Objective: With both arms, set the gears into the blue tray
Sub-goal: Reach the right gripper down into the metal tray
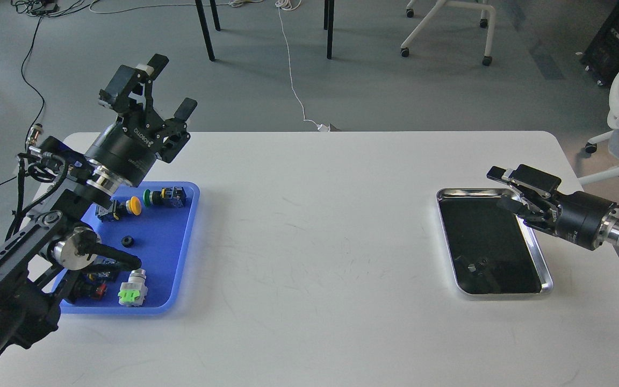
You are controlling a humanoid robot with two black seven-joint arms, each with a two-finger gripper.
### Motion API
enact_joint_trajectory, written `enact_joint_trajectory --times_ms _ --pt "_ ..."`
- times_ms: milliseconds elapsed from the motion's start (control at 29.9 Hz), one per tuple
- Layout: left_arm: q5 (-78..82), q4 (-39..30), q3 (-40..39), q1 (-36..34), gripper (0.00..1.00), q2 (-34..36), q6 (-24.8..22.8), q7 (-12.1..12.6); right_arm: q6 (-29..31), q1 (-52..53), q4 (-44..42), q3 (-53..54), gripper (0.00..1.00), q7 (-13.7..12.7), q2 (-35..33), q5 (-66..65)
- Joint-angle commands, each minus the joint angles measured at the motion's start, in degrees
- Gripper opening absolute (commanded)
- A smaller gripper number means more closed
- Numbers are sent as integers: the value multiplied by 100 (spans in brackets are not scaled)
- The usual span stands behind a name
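Observation:
One small black gear [126, 241] lies in the middle of the blue tray [170, 258], among coloured push-button switches. Another gear [482, 263] shows faintly, dark on dark, near the front of the black tray [545, 271] at the right. My left gripper [165, 86] is raised above the far end of the blue tray, open and holding nothing. Turned side-on and pointing left, my right gripper [500, 188] hovers over the far right corner of the black tray. Its fingers stand apart with nothing between them.
In the blue tray sit a yellow-capped switch [127, 206], a green-capped switch [165, 196], a grey and green switch [133, 290] and a red one partly under my left arm. Office chairs and table legs stand on the floor beyond the white table [315, 226].

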Motion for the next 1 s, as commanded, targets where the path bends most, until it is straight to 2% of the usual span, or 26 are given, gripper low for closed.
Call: enact_joint_trajectory --times_ms 0,100,234,368,501,769,969 --pt "0 5 9 -7 98 -38 -18 0 33 865 135 -770 99 0 -382 -1284" --pt "0 22 17 -7 98 -38 -44 35 42 1893 144 -1824 99 0 -418 -1891" --pt "0 40 17 2 98 -56 -44 211 42 3019 240 -3283 99 0 -392 -2638" --pt "0 40 9 46 98 -73 -35 220 42 3530 302 -4102 99 0 -208 -3542" --pt "0 40 9 46 98 -82 -26 220 42 3619 197 -4437 99 0 82 -4221" --pt "-9 40 0 46 98 -161 -9 220 33 3672 136 -4877 99 0 530 -4248" --pt "-9 31 -9 46 98 -144 -9 220 33 3725 -286 -5009 99 0 1014 -4239"
